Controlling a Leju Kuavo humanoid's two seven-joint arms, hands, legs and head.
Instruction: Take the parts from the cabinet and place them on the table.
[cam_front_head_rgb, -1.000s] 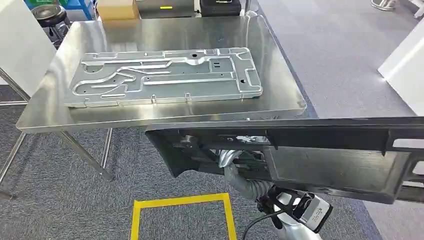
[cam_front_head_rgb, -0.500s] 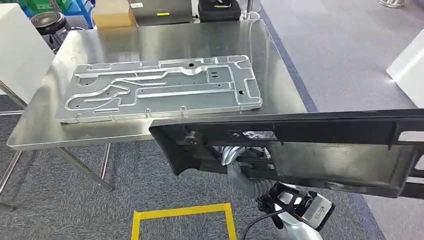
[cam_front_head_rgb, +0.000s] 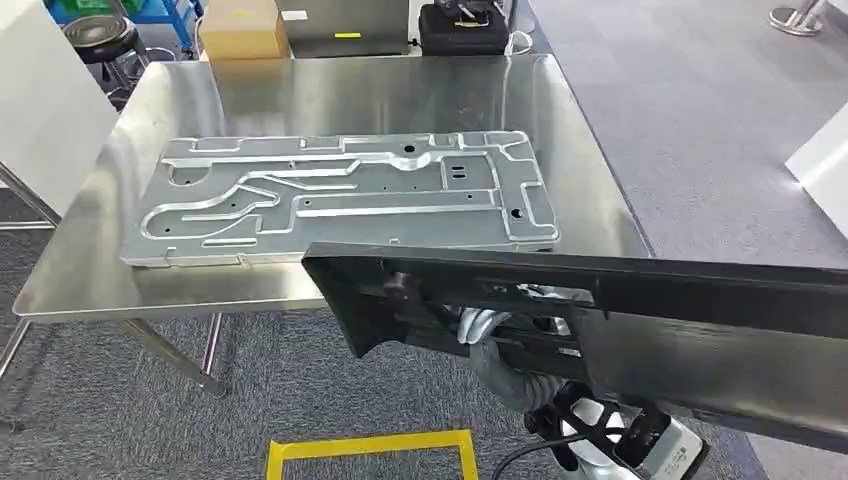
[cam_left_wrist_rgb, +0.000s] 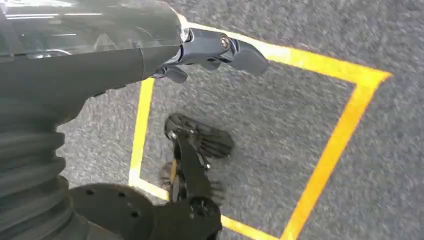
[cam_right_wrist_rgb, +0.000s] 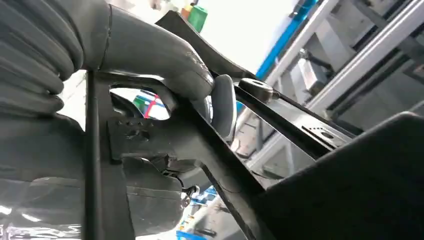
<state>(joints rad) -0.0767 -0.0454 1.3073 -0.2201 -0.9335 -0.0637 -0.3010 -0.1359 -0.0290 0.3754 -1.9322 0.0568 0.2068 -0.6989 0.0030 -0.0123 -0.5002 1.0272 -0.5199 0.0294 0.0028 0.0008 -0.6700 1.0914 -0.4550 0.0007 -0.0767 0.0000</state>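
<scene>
Camera's shifted closer, so the steel table (cam_front_head_rgb: 590, 200) with its silver plate (cam_front_head_rgb: 340, 195) now sits nearer under the black panel (cam_front_head_rgb: 640, 320). Right hand (cam_front_head_rgb: 480, 325) grips that panel from underneath, probably to keep it level for setting down. Left hand (cam_left_wrist_rgb: 220, 50) hangs over the floor, fingers loose and holding nothing.

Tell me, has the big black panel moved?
Barely. The black panel has hardly moved: its top edge now overlaps the table's front edge more, but mostly because the camera shifted.
</scene>
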